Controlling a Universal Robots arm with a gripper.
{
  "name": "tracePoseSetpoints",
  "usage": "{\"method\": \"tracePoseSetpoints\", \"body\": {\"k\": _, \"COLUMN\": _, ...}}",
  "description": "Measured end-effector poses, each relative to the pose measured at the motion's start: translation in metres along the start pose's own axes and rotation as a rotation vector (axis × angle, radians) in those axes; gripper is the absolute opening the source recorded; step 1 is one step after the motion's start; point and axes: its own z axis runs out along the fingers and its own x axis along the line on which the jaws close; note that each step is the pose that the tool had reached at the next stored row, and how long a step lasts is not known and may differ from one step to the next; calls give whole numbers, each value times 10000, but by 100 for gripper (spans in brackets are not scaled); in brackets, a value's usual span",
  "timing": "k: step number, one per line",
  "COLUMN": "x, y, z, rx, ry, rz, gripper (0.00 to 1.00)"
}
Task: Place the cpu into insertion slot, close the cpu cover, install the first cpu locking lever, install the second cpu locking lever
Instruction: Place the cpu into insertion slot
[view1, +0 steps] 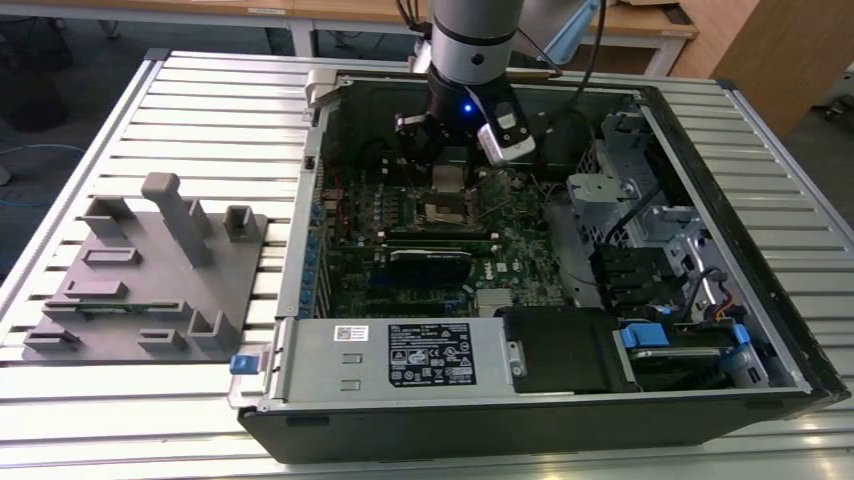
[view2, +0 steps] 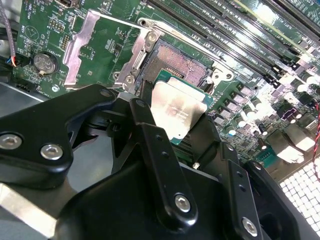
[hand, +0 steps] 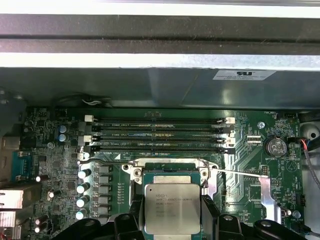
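Note:
My gripper reaches down into the open computer case and is shut on the cpu, a flat silver-grey square held by its edges between the two black fingers. The cpu hangs a little above the green board, close over one side of the insertion slot. That slot is a dark square socket with a silvery rim, and it lies open. The cpu cover is swung back flat beside the socket. A thin locking lever stands free next to it.
Long black memory slots run beside the socket, with a coin battery near the cover. A power supply box and a drive cage close in the case. A grey fixture plate lies on the slatted table at the exterior view's left.

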Motion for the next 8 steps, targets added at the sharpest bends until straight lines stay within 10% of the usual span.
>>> {"method": "tracePoseSetpoints", "body": {"k": 8, "x": 1, "y": -3, "z": 40, "rx": -1, "ry": 0, "rz": 0, "gripper": 54}}
